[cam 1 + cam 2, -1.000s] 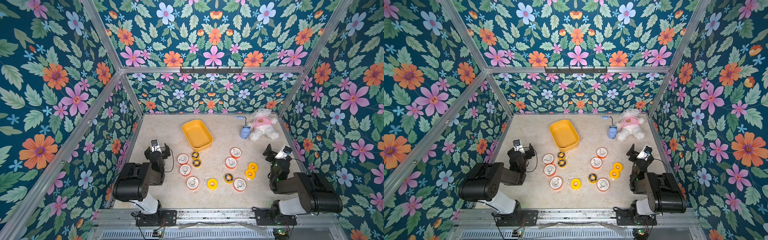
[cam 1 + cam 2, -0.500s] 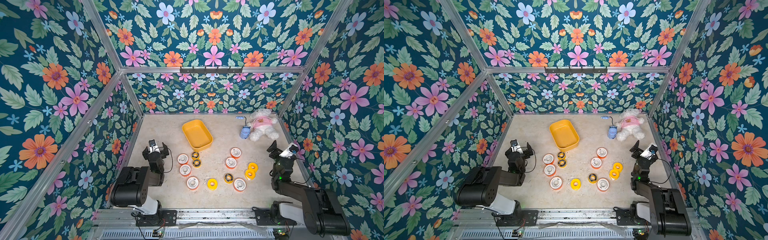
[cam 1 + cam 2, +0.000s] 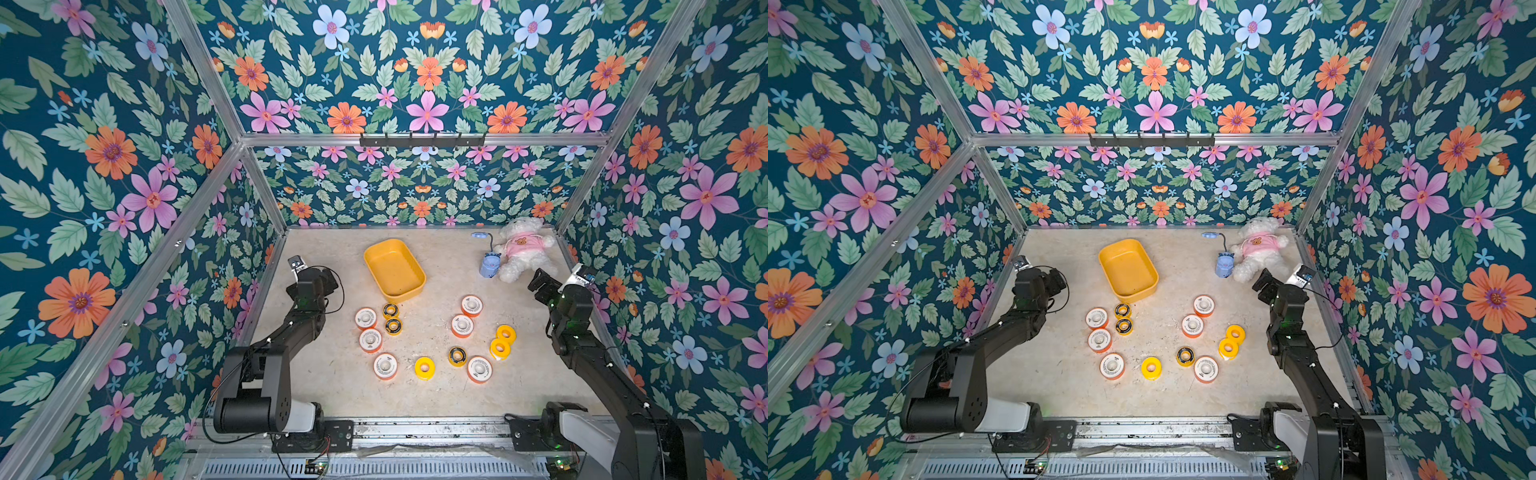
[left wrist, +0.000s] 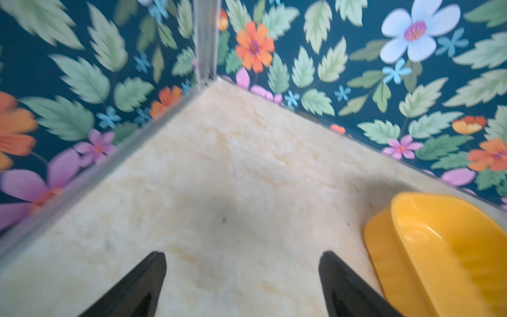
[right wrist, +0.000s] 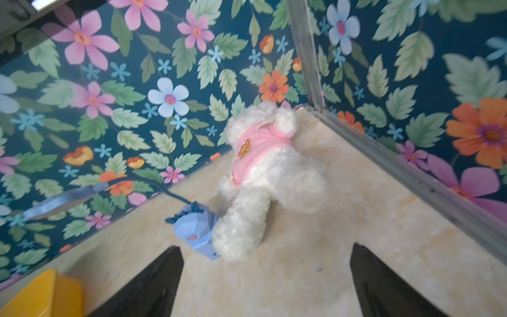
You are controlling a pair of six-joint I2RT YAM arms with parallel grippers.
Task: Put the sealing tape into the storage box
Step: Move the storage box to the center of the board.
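Observation:
The storage box [image 3: 395, 270] [image 3: 1128, 270], a shallow yellow-orange tray, lies empty at the middle back of the table. Several rolls of sealing tape lie flat in front of it: white-faced with orange rims [image 3: 365, 318], plain yellow [image 3: 424, 368] and small black-and-yellow rings [image 3: 390, 310]. My left gripper [image 3: 326, 277] [image 4: 242, 255] hangs open over bare table, left of the box [image 4: 439, 247], with nothing between its fingers. My right gripper [image 3: 540, 282] [image 5: 264, 247] is open and empty too, near the right wall, aimed at the back right corner.
A white plush bear in a pink shirt [image 3: 523, 249] [image 5: 269, 175] and a blue gadget with a cord [image 3: 489, 264] [image 5: 196, 230] lie at the back right. Floral walls with metal rails [image 4: 82, 181] close in the table on three sides.
Both arms have unfolded from their low rest pose and reached toward the back of the table. Their grippers stay open and the rolls have not moved.

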